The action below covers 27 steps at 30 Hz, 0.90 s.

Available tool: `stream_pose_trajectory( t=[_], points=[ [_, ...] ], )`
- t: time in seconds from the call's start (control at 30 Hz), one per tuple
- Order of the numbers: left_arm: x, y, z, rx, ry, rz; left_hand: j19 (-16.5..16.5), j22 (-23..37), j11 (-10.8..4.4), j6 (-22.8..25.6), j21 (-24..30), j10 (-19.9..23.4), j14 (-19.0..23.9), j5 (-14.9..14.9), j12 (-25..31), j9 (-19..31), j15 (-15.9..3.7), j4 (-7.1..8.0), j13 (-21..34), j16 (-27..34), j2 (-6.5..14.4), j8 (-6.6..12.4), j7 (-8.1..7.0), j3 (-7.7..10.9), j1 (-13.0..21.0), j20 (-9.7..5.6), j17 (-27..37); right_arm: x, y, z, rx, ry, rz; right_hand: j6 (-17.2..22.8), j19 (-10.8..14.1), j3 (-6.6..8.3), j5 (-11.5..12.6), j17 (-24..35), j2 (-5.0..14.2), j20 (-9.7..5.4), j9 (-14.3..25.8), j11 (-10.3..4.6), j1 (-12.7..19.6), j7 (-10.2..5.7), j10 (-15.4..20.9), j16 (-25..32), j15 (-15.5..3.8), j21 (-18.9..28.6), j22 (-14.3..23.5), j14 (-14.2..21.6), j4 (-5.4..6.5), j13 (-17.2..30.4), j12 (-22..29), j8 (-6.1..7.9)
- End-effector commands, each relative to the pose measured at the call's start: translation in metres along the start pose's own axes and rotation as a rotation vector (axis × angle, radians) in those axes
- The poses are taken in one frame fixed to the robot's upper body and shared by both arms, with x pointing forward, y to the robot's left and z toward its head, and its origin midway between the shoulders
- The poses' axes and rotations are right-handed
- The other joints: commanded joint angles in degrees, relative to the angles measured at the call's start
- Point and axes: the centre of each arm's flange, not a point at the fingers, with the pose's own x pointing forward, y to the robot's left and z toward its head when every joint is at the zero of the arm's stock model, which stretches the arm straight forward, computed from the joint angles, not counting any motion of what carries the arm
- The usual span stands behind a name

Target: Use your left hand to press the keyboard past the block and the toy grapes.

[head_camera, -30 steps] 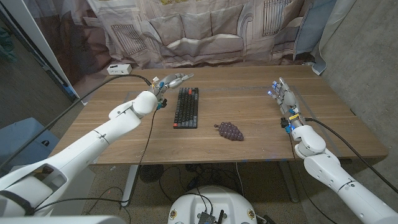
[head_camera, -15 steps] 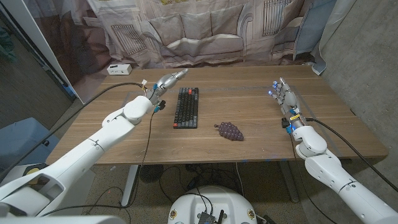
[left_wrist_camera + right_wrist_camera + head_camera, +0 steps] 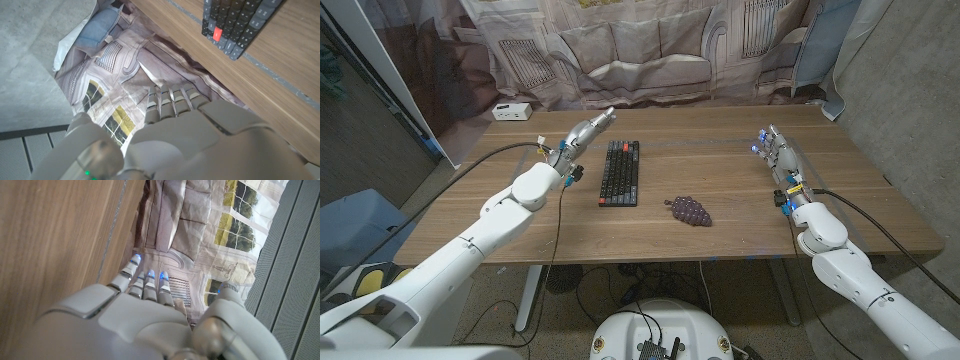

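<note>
A black keyboard (image 3: 619, 172) lies lengthwise left of the table's middle. Its corner, with one red key, appears in the left wrist view as the keyboard (image 3: 235, 20). Purple toy grapes (image 3: 688, 211) lie to its right, nearer the front edge. My left hand (image 3: 586, 131) hovers beside the keyboard's far left corner with fingers straight, holding nothing and not touching the keys. It shows from behind as my left hand (image 3: 170, 135). My right hand (image 3: 773, 150) stays at the table's right side with fingers stretched out and nothing in it; it shows again as my right hand (image 3: 145, 315). I see no block.
A small white box (image 3: 512, 111) sits at the table's (image 3: 720, 160) back left corner. A black cable (image 3: 490, 150) runs along my left arm over the left edge. A printed backdrop (image 3: 640, 50) hangs behind the table.
My left arm has drawn back to the left, and its hand has shifted slightly left, away from the keyboard's far end. The right hand, keyboard and grapes have not moved.
</note>
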Motion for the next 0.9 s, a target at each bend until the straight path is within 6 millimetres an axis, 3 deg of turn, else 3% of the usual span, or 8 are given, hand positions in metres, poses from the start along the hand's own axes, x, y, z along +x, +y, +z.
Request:
stream_pose_trajectory(
  t=[0.03,0.2,0.37,0.7,0.9],
  points=[
    [-0.011,-0.002,-0.016,-0.116,-0.08,0.037,2.22,0.12,0.3,-0.3,0.9,-0.04,-0.09,0.05,-0.03,0.03,0.06,-0.65,0.09,-0.18,0.34,-0.19,0.52,0.49,1.18,1.49,-0.07,0.0,0.005,0.0,-0.03,-0.009,0.024,0.03,0.35,-0.26,-0.01,0.17,0.06,0.29,0.11,-0.32,-0.3,-0.2,0.17,0.08,-0.08,-0.33,0.16,0.12,-0.14,0.14,0.06,-0.06],
    [-0.015,-0.003,-0.02,-0.148,-0.08,0.052,2.8,0.08,0.3,-2.23,0.84,-0.14,-0.25,0.02,-0.12,0.02,0.0,-0.99,0.06,-0.25,0.5,-0.88,0.58,0.68,1.7,1.78,-0.09,0.002,0.007,0.003,-0.045,-0.019,0.03,0.1,0.34,-0.32,0.0,0.13,0.0,0.14,0.11,-0.96,-0.3,-0.41,0.27,0.07,-0.24,-0.45,0.16,0.15,-0.21,0.14,0.08,-0.03],
    [-0.019,-0.008,-0.027,-0.19,-0.07,0.064,3.12,0.07,0.23,-4.2,0.68,-0.26,-0.3,-0.03,-0.21,-0.02,0.11,-1.32,0.04,-0.27,0.63,-1.32,1.8,0.85,2.2,2.0,-0.1,0.003,0.008,0.005,-0.054,-0.027,0.033,0.2,0.35,-0.3,0.03,0.08,0.02,0.03,0.11,-1.26,-0.2,-0.6,0.33,0.05,-0.55,-0.53,0.16,0.15,-0.29,0.13,0.09,0.02],
    [-0.025,-0.012,-0.033,-0.223,-0.031,0.088,2.77,0.08,0.25,-5.06,0.27,-1.16,-0.77,-0.1,-0.61,-0.06,0.34,-1.66,-0.01,-0.43,0.78,-1.22,2.93,1.02,2.68,1.9,-0.1,0.003,0.009,0.006,-0.047,-0.024,0.043,-0.22,0.39,-0.33,0.06,0.01,0.03,-0.12,0.11,-0.73,-0.09,-0.29,0.15,-0.03,-0.57,-0.67,0.16,0.04,-0.4,0.13,0.01,-0.14],
    [-0.03,-0.014,-0.04,-0.234,0.001,0.094,2.3,0.09,0.17,-5.27,-0.02,-1.54,-1.0,-0.13,-0.76,-0.08,0.37,-1.78,-0.02,-0.49,0.86,-1.16,3.14,1.09,2.85,1.89,-0.1,0.005,0.007,-0.003,-0.034,-0.005,0.056,-0.38,0.49,-0.34,0.07,-0.02,0.05,-0.22,0.11,-0.64,-0.05,-0.2,0.08,-0.04,-0.53,-0.71,0.15,0.04,-0.44,0.13,-0.03,-0.18]
  ],
)
